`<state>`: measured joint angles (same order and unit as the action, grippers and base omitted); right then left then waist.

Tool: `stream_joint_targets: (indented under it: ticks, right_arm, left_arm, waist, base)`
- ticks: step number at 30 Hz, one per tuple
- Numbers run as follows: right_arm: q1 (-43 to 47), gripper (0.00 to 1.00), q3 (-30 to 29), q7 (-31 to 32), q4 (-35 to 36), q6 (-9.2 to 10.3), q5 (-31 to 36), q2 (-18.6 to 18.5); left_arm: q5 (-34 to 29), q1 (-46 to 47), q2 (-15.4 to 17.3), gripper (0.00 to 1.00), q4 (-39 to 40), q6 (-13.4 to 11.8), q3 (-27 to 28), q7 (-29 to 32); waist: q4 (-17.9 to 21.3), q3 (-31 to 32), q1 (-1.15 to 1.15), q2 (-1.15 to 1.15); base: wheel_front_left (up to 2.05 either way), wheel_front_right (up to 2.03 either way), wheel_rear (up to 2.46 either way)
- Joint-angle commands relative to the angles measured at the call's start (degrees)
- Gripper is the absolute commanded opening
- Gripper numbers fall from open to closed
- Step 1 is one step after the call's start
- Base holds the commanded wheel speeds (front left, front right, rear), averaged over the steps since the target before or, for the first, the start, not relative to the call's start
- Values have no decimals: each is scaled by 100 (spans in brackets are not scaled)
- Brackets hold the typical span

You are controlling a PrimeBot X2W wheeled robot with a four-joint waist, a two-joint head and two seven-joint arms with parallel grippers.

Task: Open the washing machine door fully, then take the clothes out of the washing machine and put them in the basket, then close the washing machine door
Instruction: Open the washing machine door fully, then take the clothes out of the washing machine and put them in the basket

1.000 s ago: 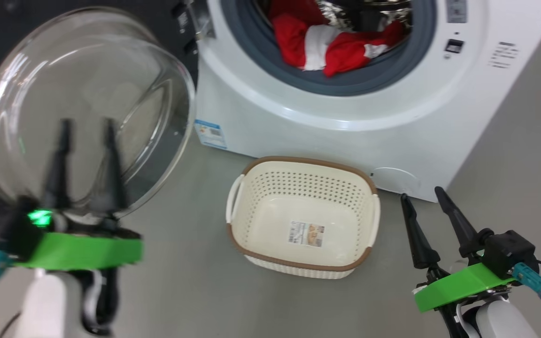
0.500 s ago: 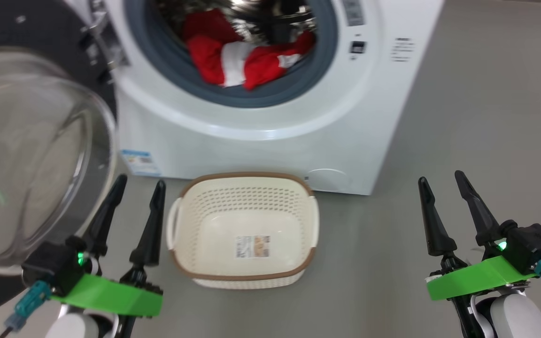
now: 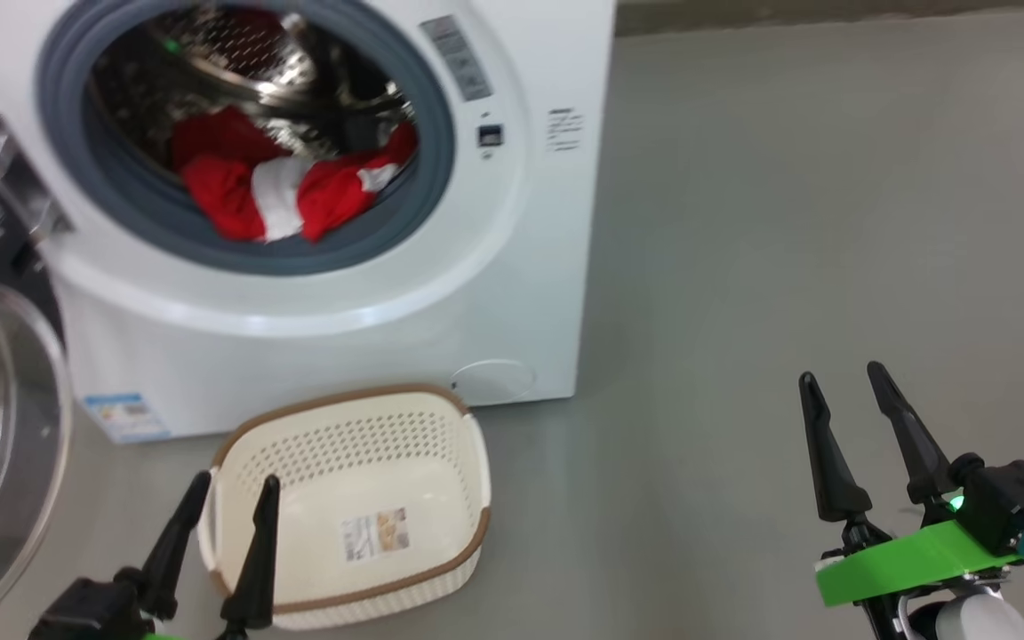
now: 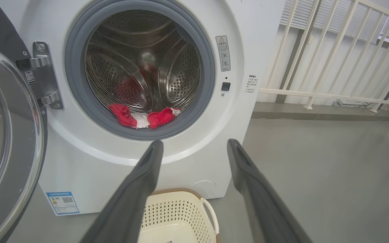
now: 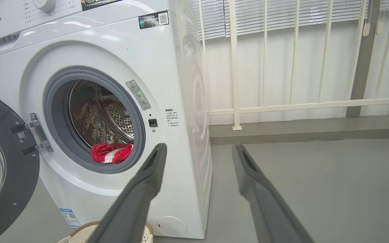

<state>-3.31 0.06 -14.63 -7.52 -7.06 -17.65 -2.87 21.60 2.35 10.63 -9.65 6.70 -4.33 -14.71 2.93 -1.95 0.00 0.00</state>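
1. A smooth grey floor (image 3: 788, 222) spreads over the right of the head view; evenly lit, faintly glossy.
2. A white railing (image 5: 234, 67) of slim upright bars crosses the upper right of the right wrist view; it stands on a raised grey ledge (image 5: 299, 131).
3. Behind it is a white wall (image 5: 316, 67); slatted blinds (image 5: 282, 13) run along the top edge; a dark pillar (image 5: 361, 57) stands at far right.

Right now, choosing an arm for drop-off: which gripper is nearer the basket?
Left. The left gripper is at the basket's left rim, overlapping it in the head view; the right gripper stands well off to its right, clear of it.
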Motion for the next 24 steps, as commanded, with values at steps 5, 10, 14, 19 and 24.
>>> stream_joint_targets:
  ticks: [5,10,14,19,24]
  right_arm:
    - [72,100,111,-37,212,-43,20,0]
    - [258,100,81,-37,238,-43,130,0]
    - [315,100,-28,-37,267,-43,165,0]
    - [311,100,-102,-37,321,-43,163,0]
    - [317,100,-164,-37,345,-43,150,0]
  left_arm:
    - [-69,-46,-70,100,145,-35,296,-29]
    - [-45,-190,-76,100,200,30,282,-29]
    - [-166,-243,-4,100,289,53,304,-29]
    - [-188,-226,-60,100,405,65,460,-29]
    - [-299,-220,-140,100,421,56,670,-29]
  waist:
    - [390,363,0,0]
    - [373,428,0,0]
    - [339,403,0,0]
    - [289,331,0,0]
    - [248,291,0,0]
  base:
    - [0,0,0]
    - [0,0,0]
    - [0,0,0]
    - [0,0,0]
    - [0,0,0]
